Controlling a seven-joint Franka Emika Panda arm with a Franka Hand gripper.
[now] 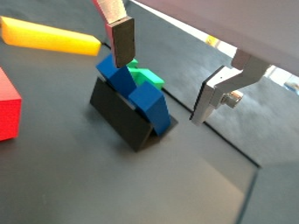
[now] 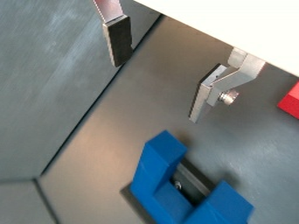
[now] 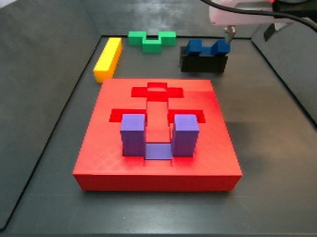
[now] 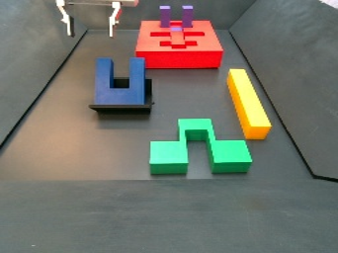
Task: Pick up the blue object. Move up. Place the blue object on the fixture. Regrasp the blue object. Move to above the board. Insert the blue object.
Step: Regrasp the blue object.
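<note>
place: robot lab bench | evidence: dark walled tray floor [image 4: 53, 198], coloured test blocks, hand [image 4: 90, 20] overhead

My gripper [image 2: 166, 70] has two flat silver metal fingers [image 2: 216, 90] with dark pads [image 1: 122, 38] on them. One finger has a small round screw. In a side view my gripper [image 4: 90, 20] looks white, hanging above the floor.

Your side views face each other across the floor, both sharing the board [image 3: 158, 130] and blue object [image 4: 119, 79]. Wrist views look down closely past the hand [image 1: 170, 74], apparently obliquely.
</note>
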